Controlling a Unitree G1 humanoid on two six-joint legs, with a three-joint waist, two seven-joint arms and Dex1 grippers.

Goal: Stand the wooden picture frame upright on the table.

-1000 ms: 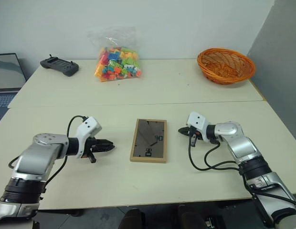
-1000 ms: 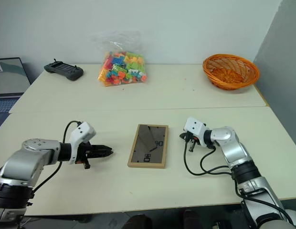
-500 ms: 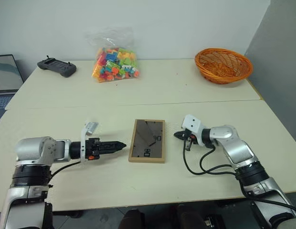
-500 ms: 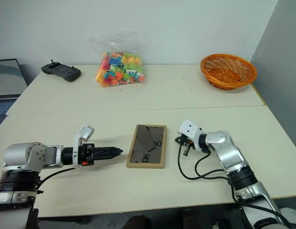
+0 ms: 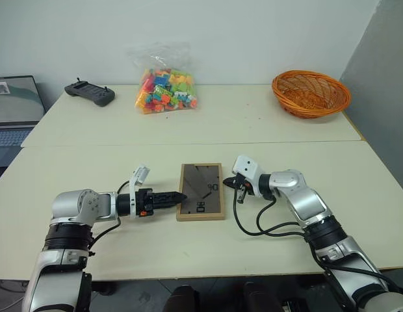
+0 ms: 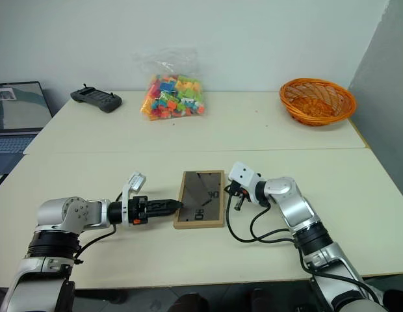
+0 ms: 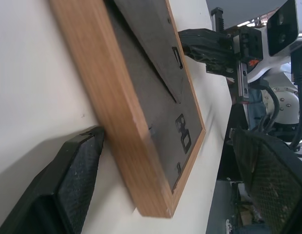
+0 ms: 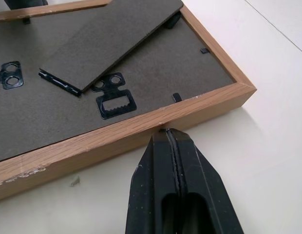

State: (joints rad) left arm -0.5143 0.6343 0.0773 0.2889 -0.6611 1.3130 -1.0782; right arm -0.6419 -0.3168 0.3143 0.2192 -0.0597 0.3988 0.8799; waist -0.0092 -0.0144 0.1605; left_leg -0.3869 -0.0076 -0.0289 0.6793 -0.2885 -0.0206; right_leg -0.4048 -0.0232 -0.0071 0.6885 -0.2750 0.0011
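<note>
The wooden picture frame (image 5: 201, 192) lies flat on the table (image 5: 84, 162), face down, with its dark back panel and folded stand (image 8: 109, 41) up. My left gripper (image 5: 178, 196) is level at the frame's left edge and open. One finger (image 7: 68, 190) rests low on the table against the wooden rim. The other finger (image 7: 273, 180) is up over the back panel. My right gripper (image 5: 229, 184) is shut, and its tip (image 8: 171, 139) touches the frame's right rim near the far corner.
At the back of the table are a bag of coloured bricks (image 5: 164, 91), a black controller (image 5: 90, 93) and an orange wicker basket (image 5: 311, 92). A laptop (image 5: 16, 107) sits off the far left edge. A seam (image 5: 286, 143) crosses the tabletop.
My left gripper rolled, opened and moved right up to the frame's left edge. My right gripper, still shut, slid left until it reached the right edge. The frame has stayed flat.
</note>
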